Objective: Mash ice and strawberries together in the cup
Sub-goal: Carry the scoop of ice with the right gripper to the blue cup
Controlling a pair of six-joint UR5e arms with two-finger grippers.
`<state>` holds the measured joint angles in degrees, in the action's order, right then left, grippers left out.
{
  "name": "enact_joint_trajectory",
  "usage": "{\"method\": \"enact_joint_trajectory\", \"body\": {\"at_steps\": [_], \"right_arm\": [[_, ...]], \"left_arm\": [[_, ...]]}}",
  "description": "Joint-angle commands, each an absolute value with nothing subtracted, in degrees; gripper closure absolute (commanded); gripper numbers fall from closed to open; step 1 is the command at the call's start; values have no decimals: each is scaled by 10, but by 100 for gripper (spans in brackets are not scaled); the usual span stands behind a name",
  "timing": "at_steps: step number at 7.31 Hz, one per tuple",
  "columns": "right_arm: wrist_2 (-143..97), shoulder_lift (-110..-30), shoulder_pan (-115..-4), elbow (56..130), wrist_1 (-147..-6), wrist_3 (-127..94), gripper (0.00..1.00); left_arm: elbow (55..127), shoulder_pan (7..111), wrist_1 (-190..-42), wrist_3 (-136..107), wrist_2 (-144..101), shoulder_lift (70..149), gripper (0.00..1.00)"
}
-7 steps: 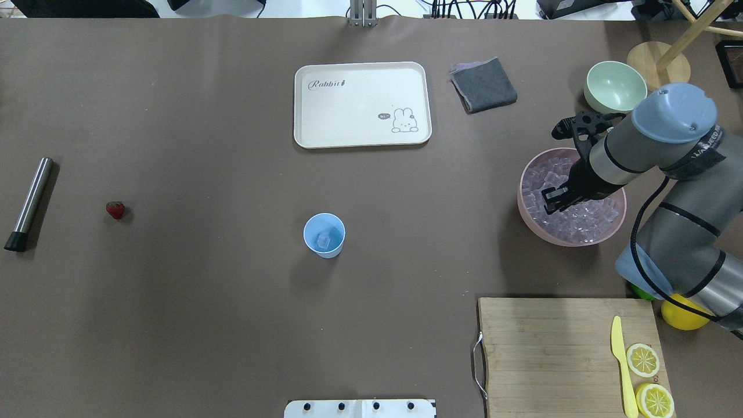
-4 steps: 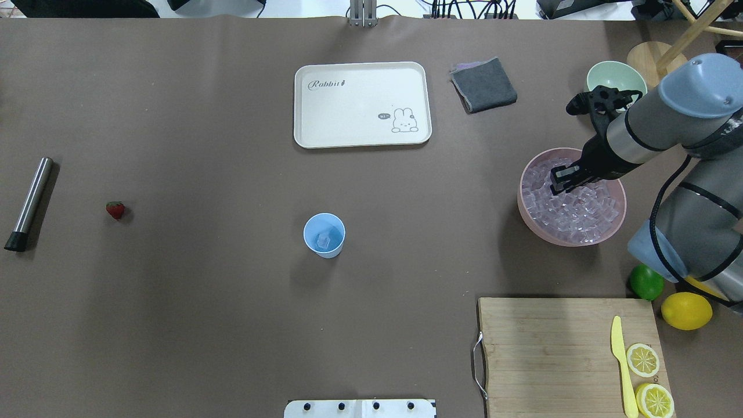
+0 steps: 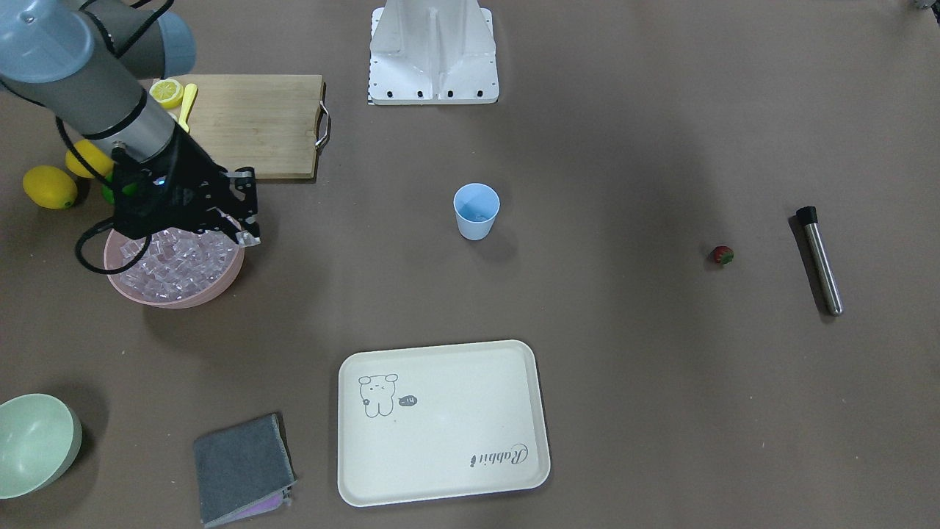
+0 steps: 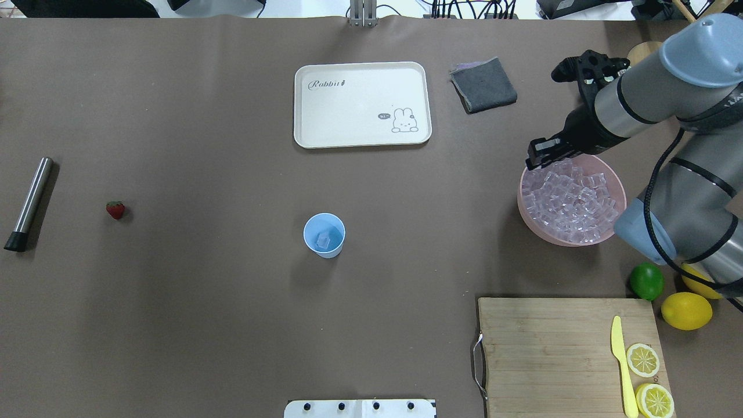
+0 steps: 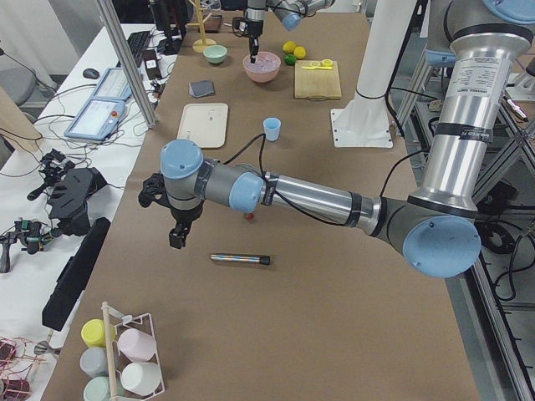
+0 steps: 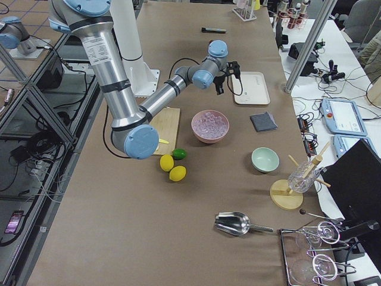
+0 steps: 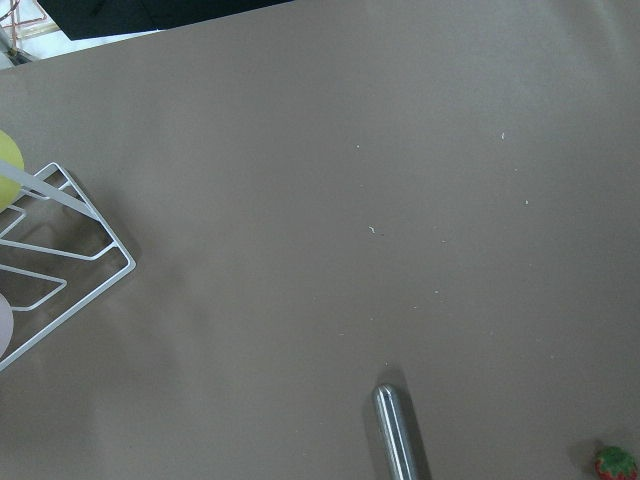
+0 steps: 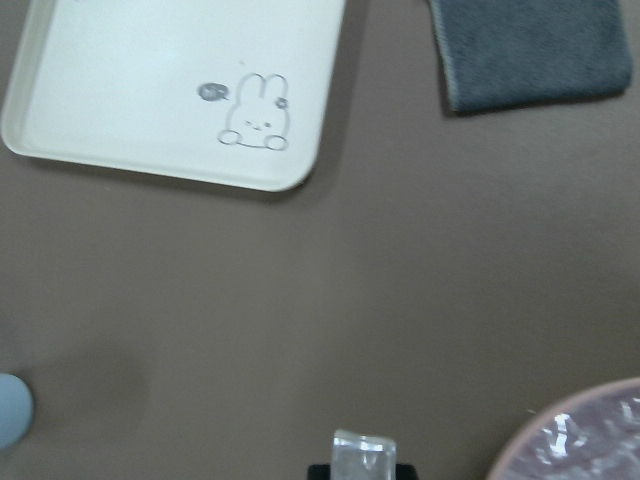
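The light-blue cup [image 4: 324, 234] stands mid-table with one ice cube [image 4: 323, 238] in it. More ice [image 4: 572, 200] fills the pink bowl [image 4: 520, 203]. My right gripper [image 4: 535, 158] hangs over the bowl's far-left rim, shut on an ice cube [image 8: 363, 455]. The strawberry [image 4: 115, 209] lies far to the left, next to a metal muddler [image 4: 29, 203]. My left gripper [image 5: 177, 238] shows only in the exterior left view, above the table beyond the muddler [image 5: 240, 259]; I cannot tell whether it is open or shut.
At the far side lie a white tray [image 4: 362, 104] and a grey cloth [image 4: 483, 85]. The cutting board [image 4: 551, 348] holds a yellow knife [image 4: 620, 360] and lemon slices. A lime [image 4: 646, 281] and lemon [image 4: 686, 310] sit beside it. A pale-green bowl [image 3: 33, 441] stands past the pink one.
My right gripper has risen out of the pink bowl and moved up and left in the overhead view to the bowl's rim, carrying an ice cube.
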<state>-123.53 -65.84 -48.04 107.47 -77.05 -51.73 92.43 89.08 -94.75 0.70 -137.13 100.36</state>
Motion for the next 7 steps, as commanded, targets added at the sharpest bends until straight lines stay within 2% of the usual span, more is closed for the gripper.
{"method": "enact_joint_trajectory", "body": {"at_steps": [1, 4, 7], "right_arm": [[-1126, -571, -389, 1074, -767, -627, 100], [-965, -529, -258, 1059, -766, -654, 100], [-895, -494, -223, 975, -696, -660, 100]], "left_arm": [[922, 890, -947, 7, -1372, 994, 2], [906, 891, -952, 8, -1373, 991, 2], [885, 890, -954, 11, -1373, 993, 2]]}}
